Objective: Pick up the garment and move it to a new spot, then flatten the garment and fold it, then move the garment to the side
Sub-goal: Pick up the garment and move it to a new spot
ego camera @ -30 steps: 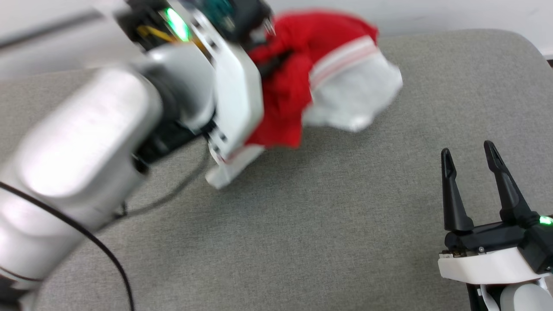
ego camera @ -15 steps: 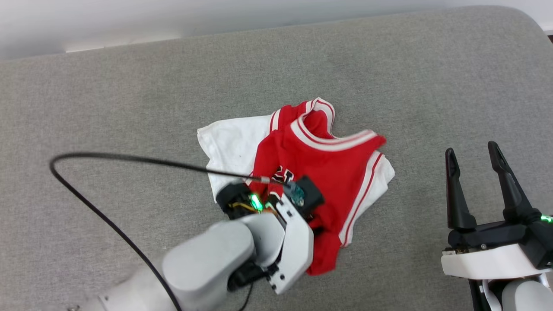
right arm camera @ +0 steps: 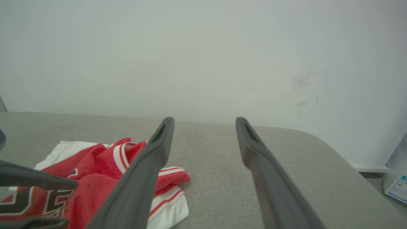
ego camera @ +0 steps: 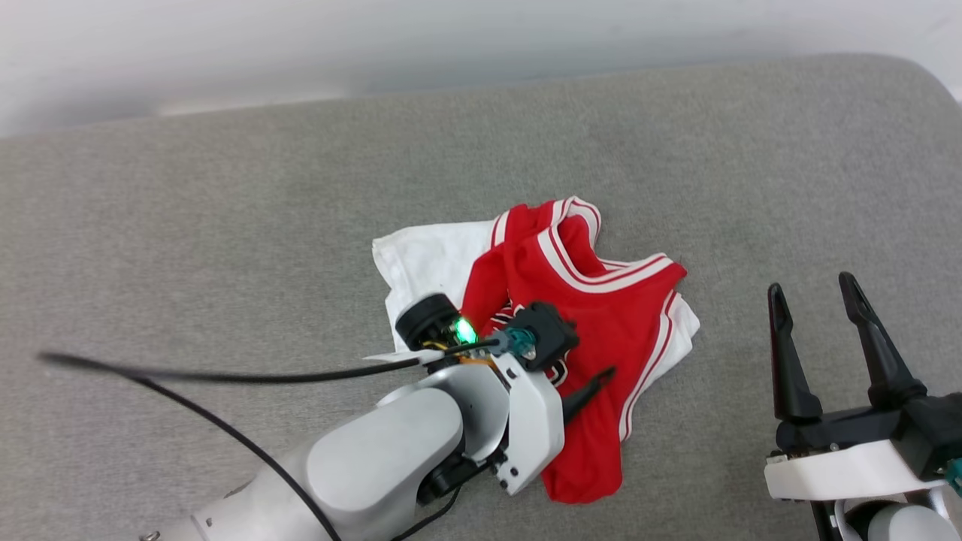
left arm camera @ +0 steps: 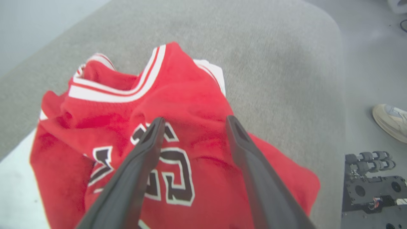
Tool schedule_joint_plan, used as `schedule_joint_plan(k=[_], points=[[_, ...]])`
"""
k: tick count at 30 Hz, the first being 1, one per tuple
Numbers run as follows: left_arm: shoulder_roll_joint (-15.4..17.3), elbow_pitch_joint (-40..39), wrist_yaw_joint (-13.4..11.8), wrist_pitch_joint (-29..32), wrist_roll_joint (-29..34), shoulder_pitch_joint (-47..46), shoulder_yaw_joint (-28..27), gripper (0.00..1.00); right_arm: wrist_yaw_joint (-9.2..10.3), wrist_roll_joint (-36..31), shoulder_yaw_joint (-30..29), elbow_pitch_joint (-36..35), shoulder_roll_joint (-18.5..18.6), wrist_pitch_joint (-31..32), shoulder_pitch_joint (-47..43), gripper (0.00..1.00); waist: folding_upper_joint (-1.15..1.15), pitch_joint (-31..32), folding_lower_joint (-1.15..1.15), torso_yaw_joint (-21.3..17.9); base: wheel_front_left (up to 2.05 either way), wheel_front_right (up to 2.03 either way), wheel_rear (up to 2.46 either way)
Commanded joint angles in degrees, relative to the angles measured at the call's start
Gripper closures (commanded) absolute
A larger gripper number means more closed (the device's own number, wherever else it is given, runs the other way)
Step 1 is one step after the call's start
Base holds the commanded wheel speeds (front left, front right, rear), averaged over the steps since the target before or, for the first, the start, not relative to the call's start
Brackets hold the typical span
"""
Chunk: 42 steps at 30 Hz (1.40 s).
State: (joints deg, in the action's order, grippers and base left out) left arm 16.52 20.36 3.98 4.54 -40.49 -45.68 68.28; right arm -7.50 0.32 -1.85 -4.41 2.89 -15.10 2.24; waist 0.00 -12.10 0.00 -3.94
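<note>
Your left gripper (left arm camera: 194, 122) now stands with its fingers spread above the shirt (ego camera: 624, 323), where half a second ago it pinched the cloth. The shirt, bunched up in the air a second ago, now lies crumpled on the grey cushion (ego camera: 225, 225).

Support: grey fabric-covered surface (ego camera: 225, 225), flat, woven texture, rounded far-right corner, pale wall (ego camera: 451, 37) behind. Load: one item, garment (ego camera: 631, 323), lying directly on surface near centre. Condition: crumpled, not flat. Red body bunched, white sleeve (ego camera: 428, 259) spread toward left, striped neck trim (ego camera: 560, 255) on far side, black white-outlined lettering (left arm camera: 171, 171) partly visible.
</note>
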Motion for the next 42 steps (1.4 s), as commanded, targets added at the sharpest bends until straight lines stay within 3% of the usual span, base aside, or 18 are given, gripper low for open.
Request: schedule_joint_plan(k=[1,5,6,11,17,22,25,29,42], points=[[0.21,-0.89,-1.36,-2.49,0.78,-0.26,-1.14,0.0,0.02,-0.48,-0.28,0.29,-0.03,-0.1,-0.78,0.0,0.0,1.73,0.0,1.05,0.0,0.0,0.0],[1.67,-3.55,-6.23,-10.89,3.4,0.33,-4.54,0.0,0.02,-0.27,-0.58,0.6,-0.04,-0.1,-1.79,0.0,0.0,3.31,0.0,2.13,0.0,0.0,0.0],[1.67,-3.55,-6.23,-10.89,3.4,0.33,-4.54,0.0,0.02,-0.27,-0.58,0.6,-0.04,-0.1,-1.79,0.0,0.0,3.31,0.0,2.13,0.0,0.0,0.0],[4.08,-5.81,-13.79,-17.79,5.43,3.46,-9.28,0.0,0.02,0.5,-0.93,1.08,-0.03,-0.1,-2.63,0.0,0.0,4.41,0.0,3.01,0.0,0.0,0.0],[6.58,-10.75,-24.05,-19.78,8.6,10.37,-19.26,0.0,0.02,2.78,-1.91,1.35,-0.04,-0.1,-2.45,0.0,0.0,4.74,0.0,3.67,0.0,0.0,0.0],[7.38,-16.53,-28.24,-19.77,13.41,20.55,-29.19,0.0,0.02,3.83,-2.28,1.6,-0.02,-0.1,-2.72,0.0,0.0,5.18,0.0,4.1,0.0,0.0,0.0],[6.55,-18.64,-29.11,-19.74,16.02,26.76,-35.16,0.0,0.02,4.58,-2.28,1.82,-0.03,-0.1,-3.14,0.0,0.0,5.72,0.0,4.32,0.0,0.0,0.0],[4.42,-20.99,-28.29,-19.74,19.87,33.92,-41.89,0.0,0.02,5.65,-2.37,2.15,-0.03,-0.1,-3.73,0.0,0.0,6.74,0.0,4.58,0.0,0.0,0.0],[-4.19,-23.05,-19.37,-19.75,29.47,49.68,-54.66,0.0,0.02,9.09,-1.48,3.66,-0.03,-0.1,-7.34,0.0,0.0,10.37,0.0,4.97,0.0,0.0,0.0]])
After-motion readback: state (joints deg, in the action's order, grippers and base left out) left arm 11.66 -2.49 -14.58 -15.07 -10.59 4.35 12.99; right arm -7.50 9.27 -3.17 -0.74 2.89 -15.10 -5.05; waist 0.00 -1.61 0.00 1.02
